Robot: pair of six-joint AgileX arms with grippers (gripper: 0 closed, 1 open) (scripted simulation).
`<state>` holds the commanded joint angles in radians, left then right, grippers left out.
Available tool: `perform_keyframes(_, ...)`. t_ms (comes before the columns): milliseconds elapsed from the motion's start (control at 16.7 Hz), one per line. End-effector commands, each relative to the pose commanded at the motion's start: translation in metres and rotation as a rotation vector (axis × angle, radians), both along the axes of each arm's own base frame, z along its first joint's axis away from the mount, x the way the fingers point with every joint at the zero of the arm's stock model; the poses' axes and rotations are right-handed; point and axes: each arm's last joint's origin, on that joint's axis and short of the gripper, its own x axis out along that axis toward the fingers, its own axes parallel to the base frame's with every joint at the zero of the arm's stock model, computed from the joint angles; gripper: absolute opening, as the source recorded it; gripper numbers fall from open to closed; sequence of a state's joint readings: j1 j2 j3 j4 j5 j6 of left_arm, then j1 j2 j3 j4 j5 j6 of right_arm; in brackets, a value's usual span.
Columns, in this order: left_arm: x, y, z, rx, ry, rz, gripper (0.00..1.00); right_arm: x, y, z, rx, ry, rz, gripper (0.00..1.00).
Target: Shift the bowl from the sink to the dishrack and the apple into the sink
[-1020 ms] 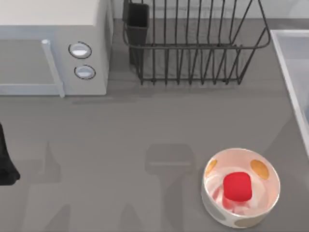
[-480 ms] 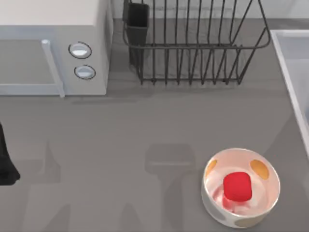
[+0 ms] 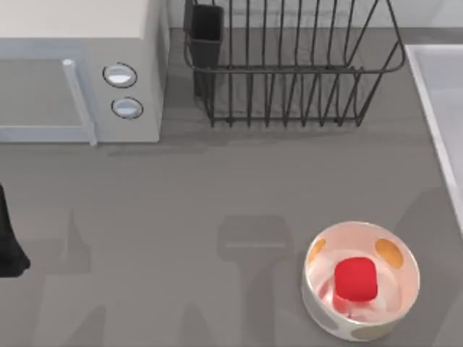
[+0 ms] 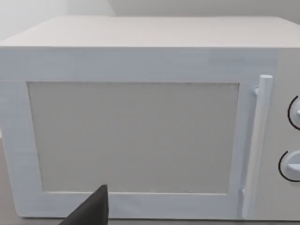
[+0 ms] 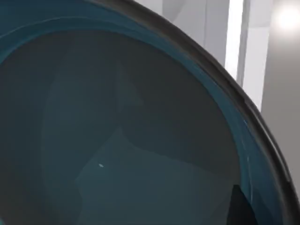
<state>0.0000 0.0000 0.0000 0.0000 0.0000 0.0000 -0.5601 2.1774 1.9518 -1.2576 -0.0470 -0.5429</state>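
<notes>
- Two bowls in play. Nearest in the top view: white bowl (image 3: 360, 280) with orange spots, low on the table toward its right, the apple (image 3: 356, 279) sitting inside it. Cradled so, the fruit cannot roll; it is not yet in the sink.
- Left gripper (image 4: 89, 212): a dark tip at the frame edge in the left wrist view, facing the microwave (image 3: 79, 69) door. Arm parked at the table's left edge. Cannot tell how its fingers stand.
- Right wrist view: teal inside of the bowl (image 5: 117, 131) very close under the camera, dark rim curving across. Judgement: right gripper is down at the bowl, reaching for a rim hold; whether it has closed on it, cannot tell.
- Sink (image 3: 438, 94): pale rim and basin at the table's right edge. The bowl probably lies in it, beyond the top view's right edge.
- Farthest: dishrack (image 3: 289, 65) at the back, between microwave and sink, bars upright, nothing in it. The bowl's slot is free.
</notes>
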Motion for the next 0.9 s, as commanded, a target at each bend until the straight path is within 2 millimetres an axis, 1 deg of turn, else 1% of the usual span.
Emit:
perform_keyframes(120, 0.0, 0.0, 0.0, 0.0, 0.0, 0.0, 1.0, -0.046, 0.003, 0.046, -0.005, -0.005, 0.0, 0.0)
perform_keyframes(240, 0.0, 0.0, 0.0, 0.0, 0.0, 0.0, 1.0, -0.093, 0.012, 0.082, -0.01, -0.01, -0.001, 0.0)
perform_keyframes(360, 0.0, 0.0, 0.0, 0.0, 0.0, 0.0, 1.0, -0.135, 0.025, 0.107, -0.011, -0.011, -0.002, 0.0)
perform_keyframes(480, 0.0, 0.0, 0.0, 0.0, 0.0, 0.0, 1.0, -0.166, 0.037, 0.121, -0.007, -0.008, -0.002, 0.0)
perform_keyframes(540, 0.0, 0.0, 0.0, 0.0, 0.0, 0.0, 1.0, -0.177, 0.041, 0.125, -0.003, -0.006, -0.003, 0.0)
perform_keyframes(660, 0.0, 0.0, 0.0, 0.0, 0.0, 0.0, 1.0, -0.188, 0.046, 0.129, 0.001, -0.004, -0.003, 0.0)
perform_keyframes(900, 0.0, 0.0, 0.0, 0.0, 0.0, 0.0, 1.0, -0.187, 0.047, 0.129, 0.0, -0.005, 0.0, 0.0)
